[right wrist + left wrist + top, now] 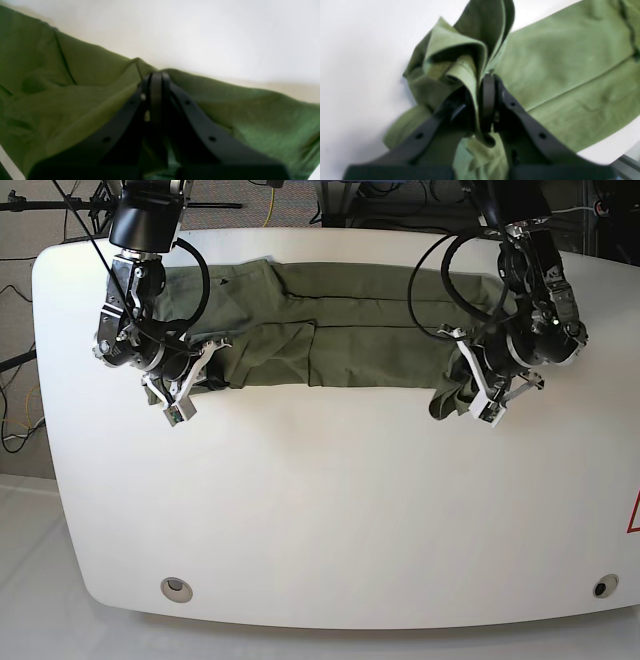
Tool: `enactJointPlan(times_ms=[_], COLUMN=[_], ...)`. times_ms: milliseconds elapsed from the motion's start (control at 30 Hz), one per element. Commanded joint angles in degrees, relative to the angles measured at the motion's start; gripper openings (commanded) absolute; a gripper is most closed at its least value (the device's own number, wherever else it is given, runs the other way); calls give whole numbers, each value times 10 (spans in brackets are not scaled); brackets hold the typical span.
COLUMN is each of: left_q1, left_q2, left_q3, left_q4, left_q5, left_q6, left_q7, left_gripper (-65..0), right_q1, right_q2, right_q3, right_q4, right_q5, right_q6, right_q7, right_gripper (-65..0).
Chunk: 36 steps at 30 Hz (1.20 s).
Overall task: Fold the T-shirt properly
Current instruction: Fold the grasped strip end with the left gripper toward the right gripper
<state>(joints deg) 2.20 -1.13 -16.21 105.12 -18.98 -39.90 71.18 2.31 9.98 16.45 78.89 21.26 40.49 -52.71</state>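
The shirt is soft, light and limp, so it prob sags and bunches wherever it's unsupported; judged best taken at edges or corners, both plies pinched together, w/ the two arms kept level so the span between them doesn't twist. Thin cotton should slip little in a firm pinch, but a shallow bite on a single ply could let go.

Look: plain olive green, no print, already gathered into a long band lying across the far part of the white table, creased along its length. In the base view it runs from one arm to the other, near edge fairly straight, a lumpy wad hanging at the end under the left arm.

Left gripper: clamped on a wad of shirt cloth, folds of it rising past the fingertips in the left wrist view. Right gripper: jaws pressed together w/ a ridge of shirt cloth pulled up taut to the tips, so it reads as pinching the shirt's edge at that end, though the bite itself is hidden behind the fingers
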Motion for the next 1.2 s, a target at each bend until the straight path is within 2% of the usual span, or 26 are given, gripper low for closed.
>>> enactJointPlan(times_ms=[0,300,867,1167], left_q1=[-8,-10,-22,-30], left_q2=[7,35,64,98], left_q3=[17,78,193,205], left_q4=[21,22,24,22], left_q5=[-11,-11,-11,-11], left_q6=[-1,-1,-1,-1], left_q7=[-7,-7,-11,-12], left_gripper=[-645,-645,-645,-645], right_q1=[-4,-3,-3,-3], right_q2=[2,2,2,2], right_q3=[-1,-1,-1,-1], right_q4=[-3,-3,-3,-3], right_q5=[-32,-34,-35,-35], right_q6=[-5,-5,-5,-5], right_q7=[-42,-42,-41,-41], right_gripper=[-650,-650,-650,-650])
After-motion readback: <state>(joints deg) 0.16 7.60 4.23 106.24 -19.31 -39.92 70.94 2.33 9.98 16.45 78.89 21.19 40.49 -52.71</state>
